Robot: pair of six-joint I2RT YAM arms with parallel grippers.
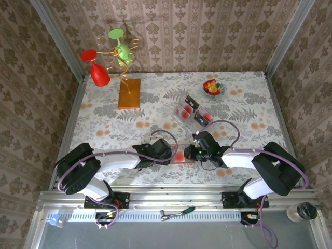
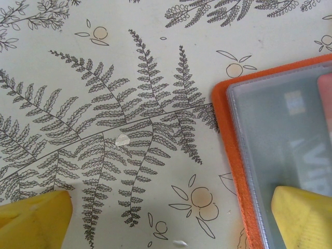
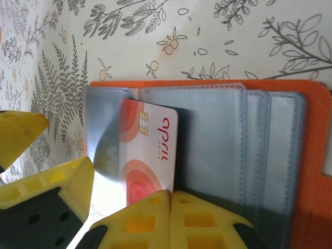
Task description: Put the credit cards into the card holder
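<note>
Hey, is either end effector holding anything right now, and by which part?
The right end effector is shut on a credit card, pinching its near short edge. The left end effector is open, holding nothing.

The left arm (image 1: 111, 160) and right arm (image 1: 244, 157) have white link shells and black joint housings. A purple cable (image 1: 223, 121) runs along each. The right gripper (image 3: 170, 194) has yellow moulded fingers (image 3: 140, 223) with square recesses.
</note>
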